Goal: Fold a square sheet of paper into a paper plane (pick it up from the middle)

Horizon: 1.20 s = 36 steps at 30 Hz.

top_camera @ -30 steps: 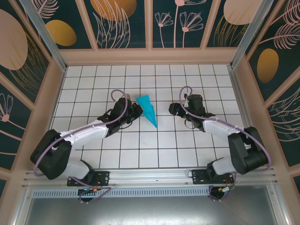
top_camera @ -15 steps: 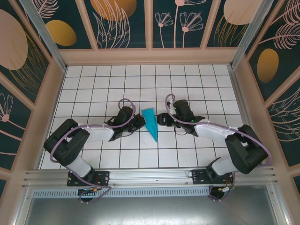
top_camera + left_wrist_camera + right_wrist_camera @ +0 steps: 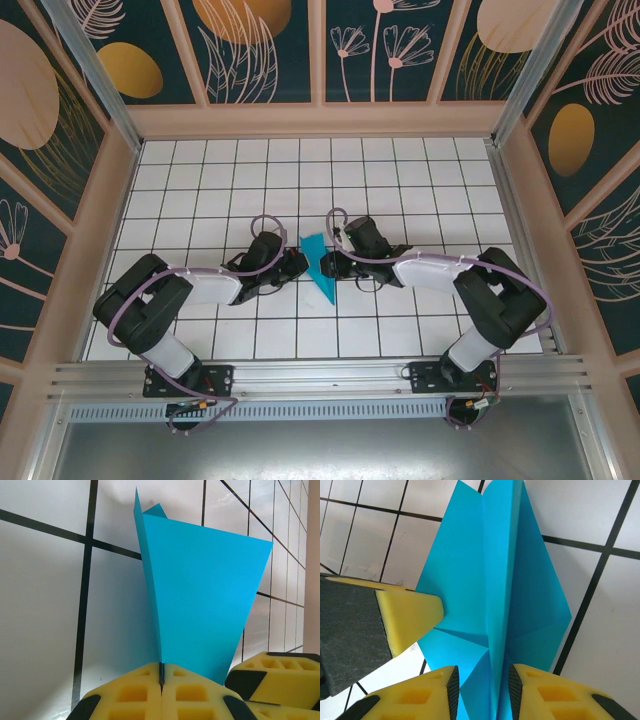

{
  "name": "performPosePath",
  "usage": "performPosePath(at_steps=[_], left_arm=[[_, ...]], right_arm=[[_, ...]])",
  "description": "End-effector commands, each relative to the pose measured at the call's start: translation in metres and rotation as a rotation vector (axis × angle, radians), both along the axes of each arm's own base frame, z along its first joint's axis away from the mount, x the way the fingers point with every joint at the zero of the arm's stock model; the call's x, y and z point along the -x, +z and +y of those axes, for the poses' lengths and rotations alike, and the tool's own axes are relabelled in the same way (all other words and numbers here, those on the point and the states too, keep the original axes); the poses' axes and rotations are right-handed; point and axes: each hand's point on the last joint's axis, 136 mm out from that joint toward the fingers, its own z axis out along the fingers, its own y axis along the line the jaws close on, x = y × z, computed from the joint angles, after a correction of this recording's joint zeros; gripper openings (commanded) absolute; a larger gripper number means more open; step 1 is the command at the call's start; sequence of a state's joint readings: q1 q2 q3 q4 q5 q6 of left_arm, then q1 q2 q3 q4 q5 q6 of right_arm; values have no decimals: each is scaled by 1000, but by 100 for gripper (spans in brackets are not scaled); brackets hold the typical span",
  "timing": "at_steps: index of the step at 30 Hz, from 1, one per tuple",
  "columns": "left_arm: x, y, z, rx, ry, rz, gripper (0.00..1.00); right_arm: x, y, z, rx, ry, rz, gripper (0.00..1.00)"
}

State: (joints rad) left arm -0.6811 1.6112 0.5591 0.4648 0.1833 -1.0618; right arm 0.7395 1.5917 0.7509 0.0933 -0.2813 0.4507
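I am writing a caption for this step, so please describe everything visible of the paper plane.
The paper plane is a slim teal-blue dart of thin matte paper, with sharp creases and a raised centre ridge. It is near the middle of the white gridded table, between both arms. The left hand is shut on one edge; the right hand straddles the ridge, jaws apart.
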Motion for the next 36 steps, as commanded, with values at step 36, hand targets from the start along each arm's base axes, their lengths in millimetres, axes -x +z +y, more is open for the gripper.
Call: performPosePath(at_steps=[36], left_arm=[[2, -2, -1, -10, -11, -5, 0]], right_arm=[[11, -20, 7, 84, -7, 95, 45]])
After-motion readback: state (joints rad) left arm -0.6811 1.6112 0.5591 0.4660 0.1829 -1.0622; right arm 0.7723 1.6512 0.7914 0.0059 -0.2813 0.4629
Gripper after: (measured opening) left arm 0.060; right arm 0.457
